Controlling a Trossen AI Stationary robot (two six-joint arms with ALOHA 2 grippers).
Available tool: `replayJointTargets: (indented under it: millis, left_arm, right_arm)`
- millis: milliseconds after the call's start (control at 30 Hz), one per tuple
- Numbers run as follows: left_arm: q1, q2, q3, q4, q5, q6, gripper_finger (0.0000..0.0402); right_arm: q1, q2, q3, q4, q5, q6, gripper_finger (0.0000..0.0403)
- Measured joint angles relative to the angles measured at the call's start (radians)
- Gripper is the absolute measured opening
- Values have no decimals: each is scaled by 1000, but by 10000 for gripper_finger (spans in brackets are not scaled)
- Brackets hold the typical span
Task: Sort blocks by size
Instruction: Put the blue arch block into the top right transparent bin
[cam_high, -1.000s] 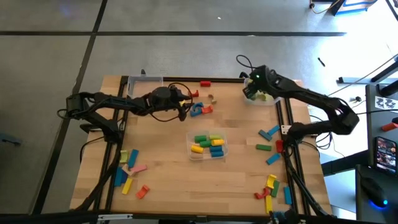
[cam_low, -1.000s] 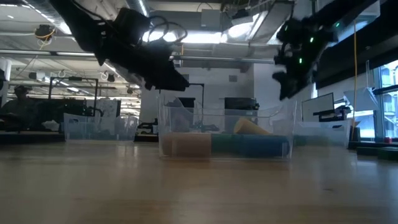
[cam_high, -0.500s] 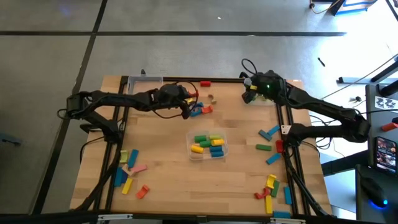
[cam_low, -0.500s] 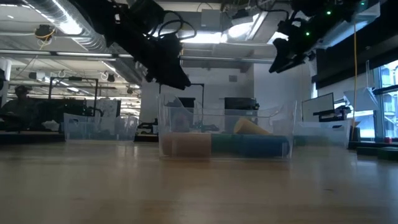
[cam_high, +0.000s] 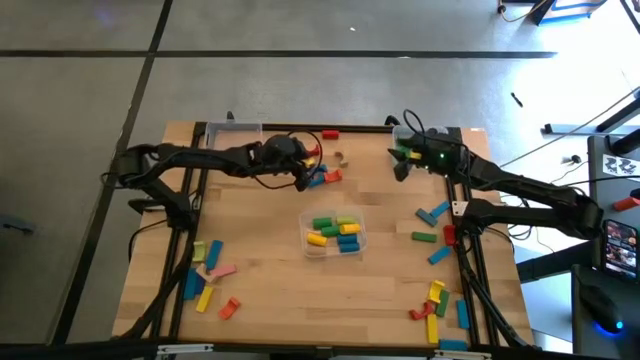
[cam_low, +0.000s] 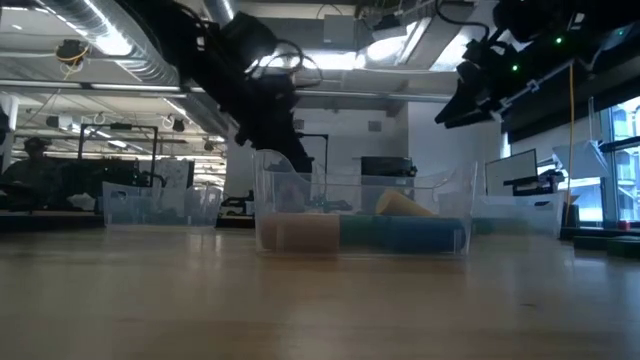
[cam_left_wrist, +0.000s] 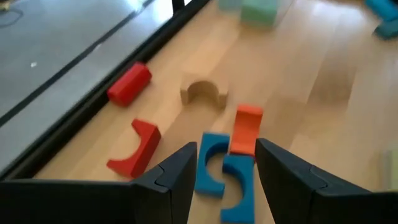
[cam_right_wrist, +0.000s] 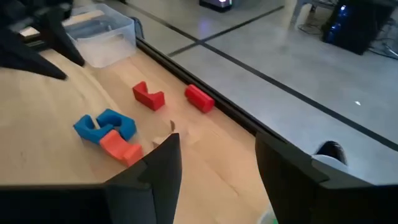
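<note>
Two blue arches (cam_left_wrist: 214, 171) lie on the table beside an orange block (cam_left_wrist: 245, 127). A red arch (cam_left_wrist: 137, 149), a plain wooden arch (cam_left_wrist: 204, 93) and a red bar (cam_left_wrist: 129, 84) lie close by. My left gripper (cam_high: 302, 180) hangs open, slanting down over the blue arches (cam_high: 318, 178) without touching them. My right gripper (cam_high: 398, 168) is open and empty in the air, beside the far-right clear bin (cam_high: 428, 152) that holds green blocks. A middle bin (cam_high: 335, 232) holds several short green, yellow and blue blocks.
An empty clear bin (cam_high: 232, 135) stands at the far left. Loose blocks lie near the near-left corner (cam_high: 205, 275), along the right side (cam_high: 432, 215) and at the near-right corner (cam_high: 437, 305). Bare wood lies between the arches and the middle bin.
My right gripper has drawn back from over the far-right bin, toward the table's near edge, and tipped from pointing steeply down to nearly level. My left gripper has tipped its fingers further down over the blue arches. Both stay open.
</note>
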Motion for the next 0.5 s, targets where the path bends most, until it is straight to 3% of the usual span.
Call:
replayJointTargets:
  millis: [267, 500]
  left_arm:
    - [25, 155, 85, -32, 9, 9, 159]
    - [37, 306, 268, -266, 0, 54, 159]
  right_arm:
    - [0, 11, -8, 50, -12, -31, 198]
    - [0, 12, -8, 56, -22, -34, 198]
